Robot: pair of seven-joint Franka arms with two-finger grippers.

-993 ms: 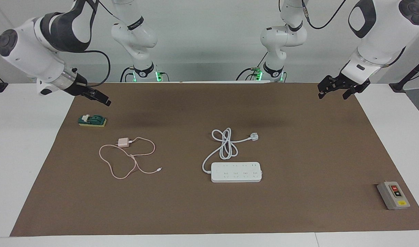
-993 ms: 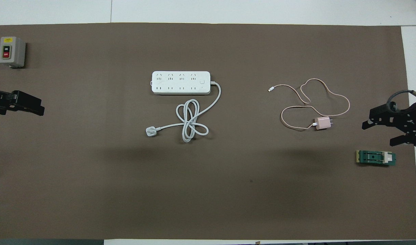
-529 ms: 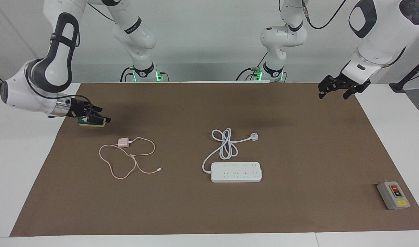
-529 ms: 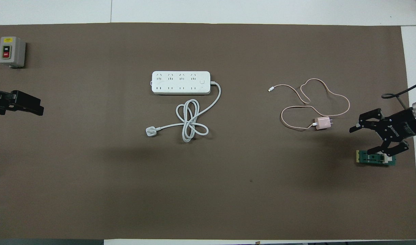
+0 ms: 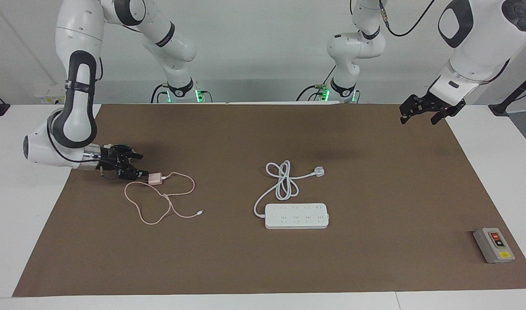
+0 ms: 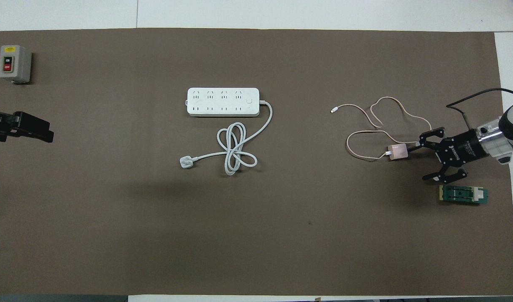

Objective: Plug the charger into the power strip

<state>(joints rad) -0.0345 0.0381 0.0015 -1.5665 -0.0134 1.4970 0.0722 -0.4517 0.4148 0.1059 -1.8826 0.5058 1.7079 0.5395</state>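
Right gripper point(image 6: 427, 156) low, slanted, fingers spread just beside one pale pink cube charger point(image 6: 397, 152) lying on tabletop; left gripper point(image 5: 418, 113) waits, fingers spread; one flat white power strip point(image 5: 296, 216) mid-tabletop

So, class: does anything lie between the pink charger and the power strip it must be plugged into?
Nothing solid does. Between the charger and the power strip lies only bare mat and the charger's own cable. The right claw is open beside the charger.
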